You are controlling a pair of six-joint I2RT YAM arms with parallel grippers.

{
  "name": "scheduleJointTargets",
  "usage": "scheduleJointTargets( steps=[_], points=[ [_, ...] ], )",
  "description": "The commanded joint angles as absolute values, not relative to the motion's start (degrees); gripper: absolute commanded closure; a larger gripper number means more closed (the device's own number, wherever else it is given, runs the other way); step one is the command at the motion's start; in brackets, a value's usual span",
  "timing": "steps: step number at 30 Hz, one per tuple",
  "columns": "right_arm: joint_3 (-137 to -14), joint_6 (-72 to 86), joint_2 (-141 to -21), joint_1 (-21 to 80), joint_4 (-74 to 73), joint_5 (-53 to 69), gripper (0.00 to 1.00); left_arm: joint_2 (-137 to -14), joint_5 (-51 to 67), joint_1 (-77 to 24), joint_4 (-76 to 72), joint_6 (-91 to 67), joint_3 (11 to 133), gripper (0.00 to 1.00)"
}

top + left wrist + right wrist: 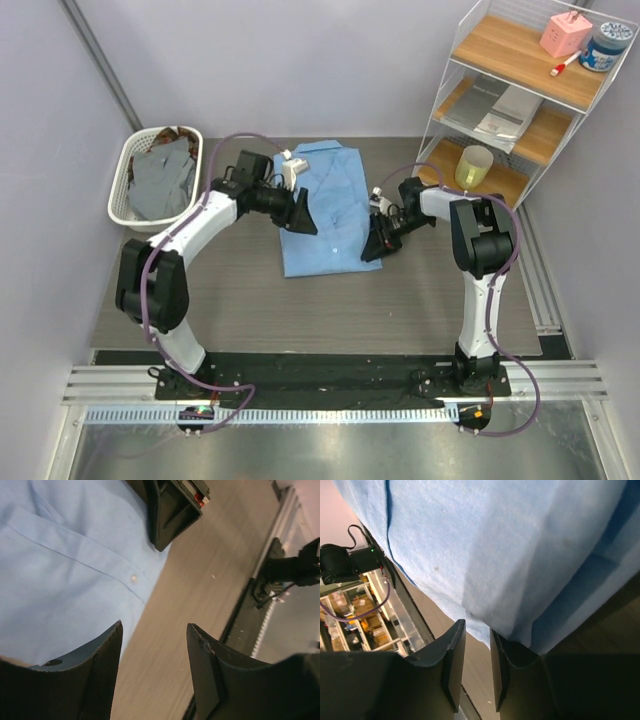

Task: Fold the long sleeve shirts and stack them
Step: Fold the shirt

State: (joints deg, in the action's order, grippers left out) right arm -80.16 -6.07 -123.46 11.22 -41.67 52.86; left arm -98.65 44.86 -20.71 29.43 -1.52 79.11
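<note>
A light blue collared long sleeve shirt [325, 200] lies folded flat in the middle of the table. My left gripper [302, 215] hangs over its left edge, jaws open and empty; in the left wrist view the gripper [155, 625] frames bare table, with the blue cloth [60, 570] to the left. My right gripper [375, 243] is at the shirt's lower right edge. In the right wrist view its jaws [477, 626] stand slightly apart with table showing between them, and the cloth's hem [495, 545] ends at the tips. Grey [165, 180] and brown [150, 140] shirts lie bunched in a basket.
The white basket [125, 175] stands at the far left by the wall. A wire shelf [520, 110] at the back right holds a yellow cup [474, 165], a pink box [565, 35] and a jar [606, 45]. Metal rails run along the table's near and right edges.
</note>
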Motion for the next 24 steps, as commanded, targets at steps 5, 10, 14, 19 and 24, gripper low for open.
scheduleJointTargets(
  steps=[5,10,14,19,24],
  points=[
    [-74.8,-0.2,-117.0,14.9,-36.4,54.8,0.66,-100.4,55.9,-22.3,18.0,-16.0,68.1,0.42],
    [-75.0,-0.2,-115.8,14.8,-36.1,53.8,0.65,-104.1,52.7,-22.1,11.3,-20.6,64.8,0.45],
    [-74.5,-0.2,-117.8,13.5,-36.1,52.6,0.65,-110.4,50.4,-18.1,7.6,-23.6,65.6,0.47],
    [-74.2,-0.8,-119.3,12.5,-36.5,50.7,0.63,-117.3,52.1,-17.2,9.8,-21.9,68.9,0.46],
    [-75.3,-1.8,-116.6,12.5,-38.1,52.2,0.60,-113.0,56.5,-17.2,11.4,-19.1,69.1,0.38]
  ],
)
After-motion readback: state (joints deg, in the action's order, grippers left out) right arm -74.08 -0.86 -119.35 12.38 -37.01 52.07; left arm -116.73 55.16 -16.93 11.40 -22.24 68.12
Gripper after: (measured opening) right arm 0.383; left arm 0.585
